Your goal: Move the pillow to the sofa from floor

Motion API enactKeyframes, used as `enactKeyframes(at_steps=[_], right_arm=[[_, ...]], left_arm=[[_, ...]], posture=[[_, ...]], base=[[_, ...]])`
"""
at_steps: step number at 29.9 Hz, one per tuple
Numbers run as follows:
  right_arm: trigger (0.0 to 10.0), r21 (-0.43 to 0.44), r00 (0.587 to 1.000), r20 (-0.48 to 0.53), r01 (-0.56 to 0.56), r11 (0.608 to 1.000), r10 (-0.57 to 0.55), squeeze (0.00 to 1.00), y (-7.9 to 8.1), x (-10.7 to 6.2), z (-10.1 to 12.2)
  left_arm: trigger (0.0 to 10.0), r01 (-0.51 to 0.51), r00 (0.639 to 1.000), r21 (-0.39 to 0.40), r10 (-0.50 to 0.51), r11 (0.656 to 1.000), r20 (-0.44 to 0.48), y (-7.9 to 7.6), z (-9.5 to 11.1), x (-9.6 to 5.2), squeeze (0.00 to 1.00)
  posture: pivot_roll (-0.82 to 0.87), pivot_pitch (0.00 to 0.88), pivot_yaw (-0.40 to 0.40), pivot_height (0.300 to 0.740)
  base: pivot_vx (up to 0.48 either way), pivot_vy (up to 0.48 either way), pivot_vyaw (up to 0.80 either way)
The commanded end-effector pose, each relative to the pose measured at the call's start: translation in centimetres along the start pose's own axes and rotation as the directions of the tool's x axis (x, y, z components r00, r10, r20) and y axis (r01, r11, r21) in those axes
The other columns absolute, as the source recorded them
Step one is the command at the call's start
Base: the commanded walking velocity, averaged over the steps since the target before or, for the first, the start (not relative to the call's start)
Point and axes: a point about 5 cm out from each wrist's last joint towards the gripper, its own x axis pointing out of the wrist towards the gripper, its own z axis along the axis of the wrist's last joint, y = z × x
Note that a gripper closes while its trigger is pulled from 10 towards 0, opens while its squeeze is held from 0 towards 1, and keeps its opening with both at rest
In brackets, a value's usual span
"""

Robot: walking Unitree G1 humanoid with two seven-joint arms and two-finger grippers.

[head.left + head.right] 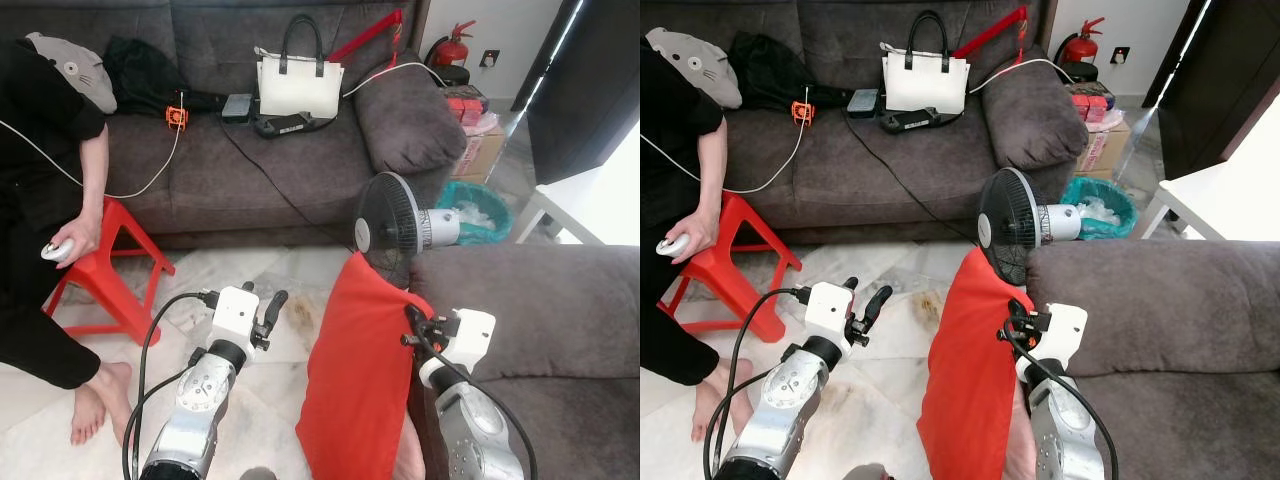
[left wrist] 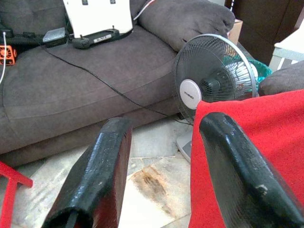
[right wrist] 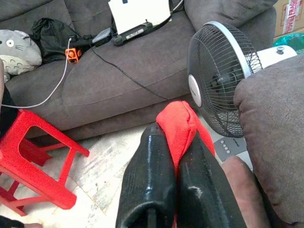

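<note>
We record the right gripper (image 3: 172, 156) clamped on the red pillow (image 1: 355, 380), seemingly clear of the floor, and the left gripper (image 2: 166, 156) spread open beside it.

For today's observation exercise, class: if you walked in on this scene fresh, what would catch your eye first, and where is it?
First, the big bright red fabric pillow, standing on end beside the near grey sofa's arm, its top corner pinched by the right gripper. Just behind it stands a black-grilled electric floor fan. The left gripper hovers open over the marble floor beside the pillow.
</note>
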Motion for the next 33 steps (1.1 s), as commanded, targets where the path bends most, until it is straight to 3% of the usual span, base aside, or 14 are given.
enactKeyframes(at_steps=[1, 9, 13, 23, 33], right_arm=[[10.0, -0.002, 0.991, 0.130, -0.027, 1.000, 0.027, 0.00, 0.82, 1.07, 2.65], [10.0, -0.015, 0.993, 0.118, -0.014, 1.000, 0.015, 0.00, 0.48, 1.24, 2.62], [10.0, -0.019, 0.993, 0.117, -0.014, 1.000, 0.016, 0.00, 0.52, 1.30, 2.61], [10.0, -0.025, 0.993, 0.114, -0.015, 1.000, 0.018, 0.00, 0.49, 1.31, 2.53], [10.0, -0.030, 0.994, 0.109, -0.008, 1.000, 0.011, 0.00, 0.27, 1.23, 2.39]], left_arm=[[10.0, 0.000, 1.000, -0.011, -0.001, 1.000, -0.021, 0.02, -0.47, -0.24, 0.00], [10.0, 0.004, 1.000, 0.004, -0.003, 1.000, -0.027, 0.04, -0.51, -0.18, 0.00], [10.0, -0.002, 1.000, 0.050, 0.003, 0.999, -0.028, 0.18, -0.47, -0.08, 0.00], [10.0, 0.005, 1.000, 0.052, -0.003, 0.999, -0.029, 0.11, -0.54, -0.03, 0.00], [10.0, 0.005, 1.000, 0.052, -0.004, 0.999, -0.027, 0.08, -0.55, 0.03, 0.00]], posture=[[0.11, 0.054, -0.054, 0.740], [0.11, 0.047, -0.052, 0.740], [0.10, 0.042, -0.050, 0.740], [0.10, 0.029, -0.049, 0.740], [0.10, 0.036, -0.050, 0.740]], base=[[0.000, 0.000, 0.00], [0.000, 0.000, -0.79], [0.000, 0.000, -0.79], [0.000, -0.267, -0.79], [0.000, -0.027, -0.79]])
